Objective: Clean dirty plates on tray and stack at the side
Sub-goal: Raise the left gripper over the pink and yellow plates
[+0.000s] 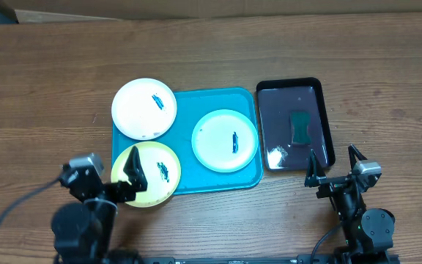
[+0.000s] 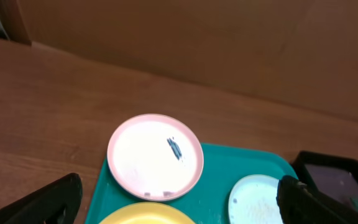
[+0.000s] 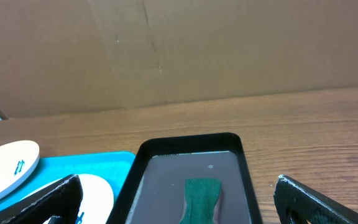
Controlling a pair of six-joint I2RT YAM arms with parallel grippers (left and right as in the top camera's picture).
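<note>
The teal tray [image 1: 189, 110] lies mid-table. The white plate [image 1: 144, 108] overhangs its far left corner. The mint-green plate [image 1: 225, 140] sits on its right part. The yellow plate [image 1: 146, 174] sits at its near left corner. Each has a dark smear. My left gripper [image 1: 132, 176] is open, high over the yellow plate's near left edge; its wrist view shows the white plate [image 2: 155, 157], the yellow plate's rim [image 2: 145, 214] and the mint plate [image 2: 257, 199]. My right gripper [image 1: 335, 170] is open and empty at the near end of the black tray [image 1: 295, 125].
The black tray holds shallow water and a green sponge [image 1: 300, 127], also in the right wrist view [image 3: 201, 199]. A cardboard wall [image 3: 179, 50] stands at the table's far edge. Bare wooden table [image 1: 50, 88] lies left of the teal tray.
</note>
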